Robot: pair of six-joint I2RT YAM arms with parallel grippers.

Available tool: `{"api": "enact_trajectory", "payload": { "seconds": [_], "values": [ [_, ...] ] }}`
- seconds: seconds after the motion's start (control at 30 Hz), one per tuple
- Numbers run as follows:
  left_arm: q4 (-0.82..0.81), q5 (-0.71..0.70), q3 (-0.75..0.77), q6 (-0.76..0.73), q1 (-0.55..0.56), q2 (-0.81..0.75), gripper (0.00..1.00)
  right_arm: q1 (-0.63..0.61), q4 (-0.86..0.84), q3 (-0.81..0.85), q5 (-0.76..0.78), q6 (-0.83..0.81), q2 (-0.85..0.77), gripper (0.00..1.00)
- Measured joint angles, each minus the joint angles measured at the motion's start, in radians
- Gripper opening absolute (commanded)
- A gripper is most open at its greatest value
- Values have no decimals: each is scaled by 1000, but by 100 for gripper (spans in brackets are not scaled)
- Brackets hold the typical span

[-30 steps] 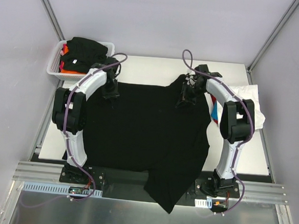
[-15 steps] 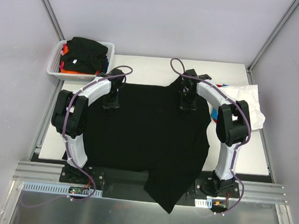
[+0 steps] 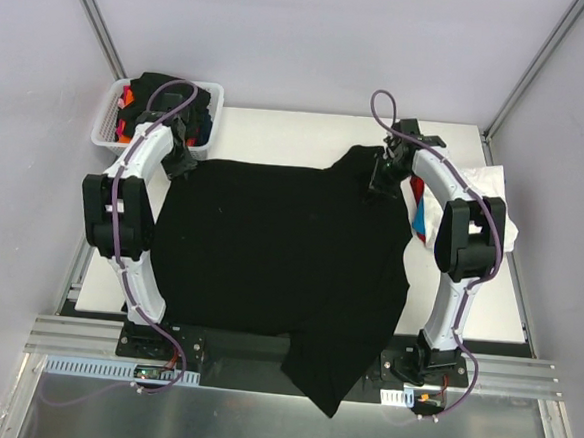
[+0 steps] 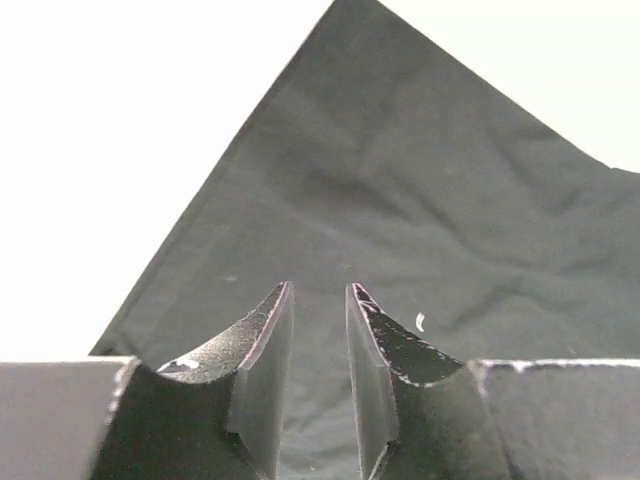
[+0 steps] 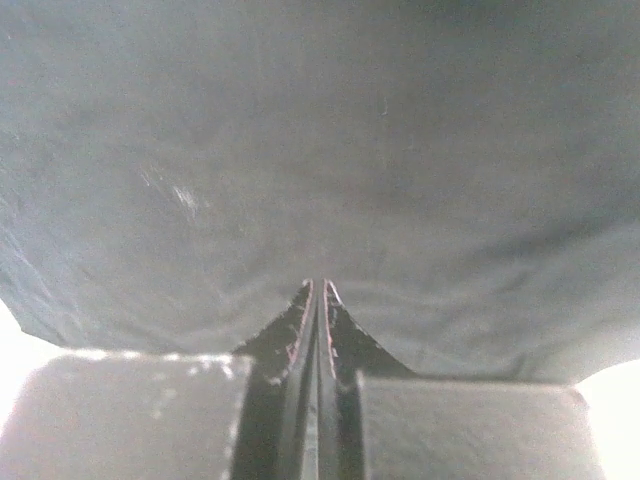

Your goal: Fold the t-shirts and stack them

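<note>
A large black t-shirt [image 3: 279, 258] lies spread over the table, a sleeve hanging over the near edge. My left gripper [image 3: 183, 161] is at the shirt's far left corner. In the left wrist view the gripper [image 4: 320, 295] has its jaws a little apart and empty just above the black cloth [image 4: 420, 200]. My right gripper [image 3: 382, 178] is at the far right by the other sleeve. In the right wrist view the gripper [image 5: 318, 285] is shut, with wrinkles in the black cloth [image 5: 320, 150] running to its tip.
A white mesh basket [image 3: 105, 131] at the far left holds black [image 3: 171, 92] and orange [image 3: 128, 97] shirts. A white shirt [image 3: 490, 188] lies at the right edge over red and blue cloth [image 3: 419, 223]. Bare white table [image 3: 278, 133] shows behind the black shirt.
My left gripper has moved out to the far left, toward the basket, and the shirt's left corner now lies wider. My right gripper has moved right and farther back.
</note>
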State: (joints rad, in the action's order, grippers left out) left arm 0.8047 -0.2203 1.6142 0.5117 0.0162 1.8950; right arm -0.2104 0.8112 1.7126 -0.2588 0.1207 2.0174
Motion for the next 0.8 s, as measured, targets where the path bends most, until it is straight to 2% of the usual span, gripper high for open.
{"api": "enact_trajectory", "payload": {
  "seconds": [0.13,0.23,0.47,0.7,0.8],
  "values": [
    [-23,139,-26,-45,15,15,26,-23,-16,-126,-50,2,-29,1],
    [-35,180,-92,-86,67,13,25,-35,-14,-199,-77,-6,-45,1],
    [16,123,-227,-128,186,9,25,-43,16,-257,-122,-24,-76,2],
    [32,105,-389,-129,200,-62,25,-52,38,-257,-151,-32,-79,2],
    [49,102,-405,-129,200,-71,24,-61,39,-257,-163,-35,-80,2]
  ]
}}
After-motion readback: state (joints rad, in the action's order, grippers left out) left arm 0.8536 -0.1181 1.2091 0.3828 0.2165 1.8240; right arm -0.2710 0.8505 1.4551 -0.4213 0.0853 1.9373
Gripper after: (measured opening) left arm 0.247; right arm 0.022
